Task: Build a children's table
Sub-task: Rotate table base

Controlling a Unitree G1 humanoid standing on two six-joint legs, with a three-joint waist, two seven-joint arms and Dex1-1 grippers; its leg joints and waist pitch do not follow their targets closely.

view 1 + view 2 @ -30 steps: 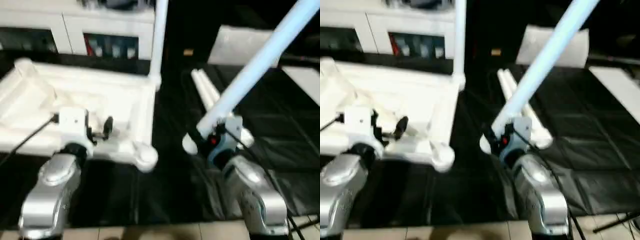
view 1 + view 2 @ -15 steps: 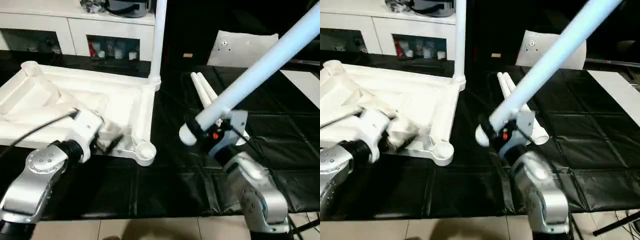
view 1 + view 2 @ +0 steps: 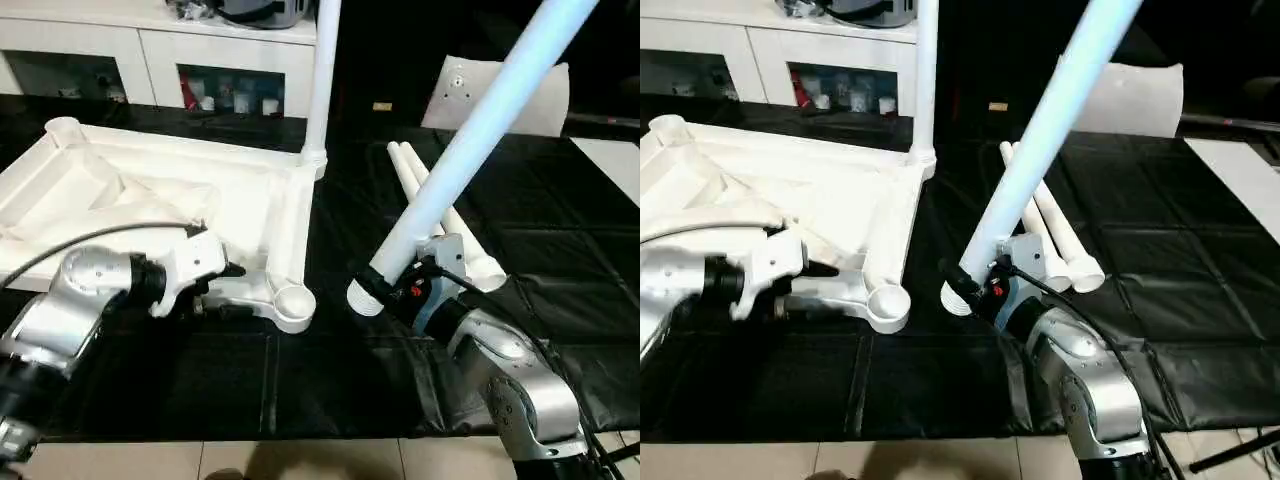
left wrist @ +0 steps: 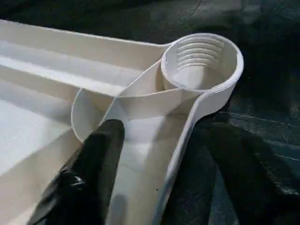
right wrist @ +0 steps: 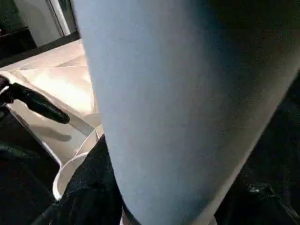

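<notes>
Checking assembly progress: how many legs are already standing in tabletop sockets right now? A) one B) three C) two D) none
A: one leg stands upright in the far corner socket of the tabletop; the near socket is empty, and the right gripper holds another leg.

Overhead light falling bright on white tabletop (image 3: 250, 190), washing out rib detail. Black mat (image 3: 330, 370) around tabletop staying dim, catching soft sheen along creases. Raised leg (image 3: 470, 150) right of tabletop glowing pale blue. Head views staying fairly sharp. Wrist views: black fingers (image 4: 89, 173) beside tabletop's corner socket (image 4: 201, 61) blurring soft; leg going out of focus.
</notes>
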